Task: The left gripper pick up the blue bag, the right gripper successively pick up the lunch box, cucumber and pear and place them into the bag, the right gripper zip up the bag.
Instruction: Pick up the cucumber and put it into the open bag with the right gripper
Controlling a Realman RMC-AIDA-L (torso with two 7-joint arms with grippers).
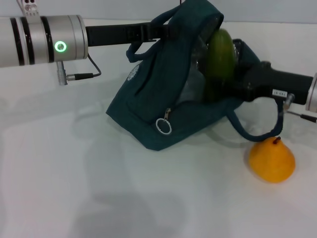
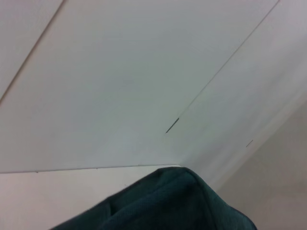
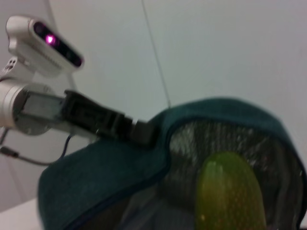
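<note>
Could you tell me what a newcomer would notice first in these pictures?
The blue bag held open mid-table by the left pincer, with the right pincer pushing the green cucumber into its foil-lined mouth. Next, the orange-yellow pear lying on the white table beside the bag.

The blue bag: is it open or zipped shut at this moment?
Open. The blue bag gapes, showing silver lining and the cucumber at its mouth; the zipper pull hangs loose.
</note>
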